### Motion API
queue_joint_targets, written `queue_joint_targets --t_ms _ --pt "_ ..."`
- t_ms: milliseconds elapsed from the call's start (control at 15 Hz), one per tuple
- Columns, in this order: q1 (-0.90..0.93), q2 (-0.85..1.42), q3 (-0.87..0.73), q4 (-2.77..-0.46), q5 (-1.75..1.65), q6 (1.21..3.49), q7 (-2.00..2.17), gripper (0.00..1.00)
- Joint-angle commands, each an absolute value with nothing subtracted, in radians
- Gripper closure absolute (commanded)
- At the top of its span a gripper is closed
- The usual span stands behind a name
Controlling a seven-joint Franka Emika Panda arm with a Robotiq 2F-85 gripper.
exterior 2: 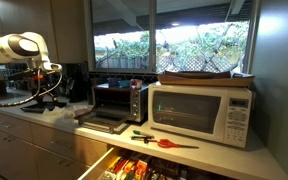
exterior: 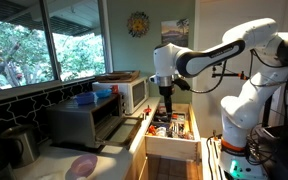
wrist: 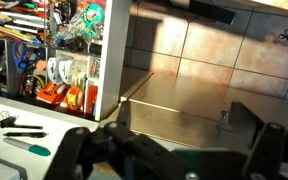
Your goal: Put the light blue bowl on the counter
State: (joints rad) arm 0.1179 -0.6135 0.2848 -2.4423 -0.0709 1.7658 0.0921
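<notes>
A small light blue thing (exterior: 85, 98), which looks like the light blue bowl, sits on top of the toaster oven (exterior: 89, 120). It does not show in the wrist view. The pale counter (exterior: 46, 160) runs under the windows and shows in both exterior views (exterior 2: 219, 152). My gripper (exterior: 167, 100) hangs above the open drawer (exterior: 171, 135), to the right of the bowl and apart from it. In the wrist view its two dark fingers are spread wide with nothing between them (wrist: 184, 122).
A flat pink plate (exterior: 83, 165) lies on the near counter. A white microwave (exterior 2: 199, 110) stands beside the toaster oven (exterior 2: 114, 100). Red-handled scissors (exterior 2: 166, 143) and a green marker pen (exterior 2: 142, 135) lie before it. The drawer holds several tools (wrist: 54, 50).
</notes>
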Motion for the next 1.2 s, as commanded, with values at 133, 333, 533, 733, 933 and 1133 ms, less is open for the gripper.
queue_joint_targets --t_ms 133,333,533,733,933,1133 --pt "0.145 -0.608 0.263 -2.44 -0.084 1.763 0.105 0.0" --pt "0.145 -0.608 0.263 -2.44 -0.084 1.763 0.105 0.0" --pt "0.113 -0.618 0.259 -2.425 -0.071 1.845 0.204 0.0" --pt "0.079 -0.597 0.268 -2.35 -0.115 1.945 0.274 0.0" --pt "0.023 -0.568 0.271 -2.274 -0.16 2.045 0.361 0.0" --pt "-0.042 -0.553 0.289 -2.234 -0.217 2.133 0.481 0.0"
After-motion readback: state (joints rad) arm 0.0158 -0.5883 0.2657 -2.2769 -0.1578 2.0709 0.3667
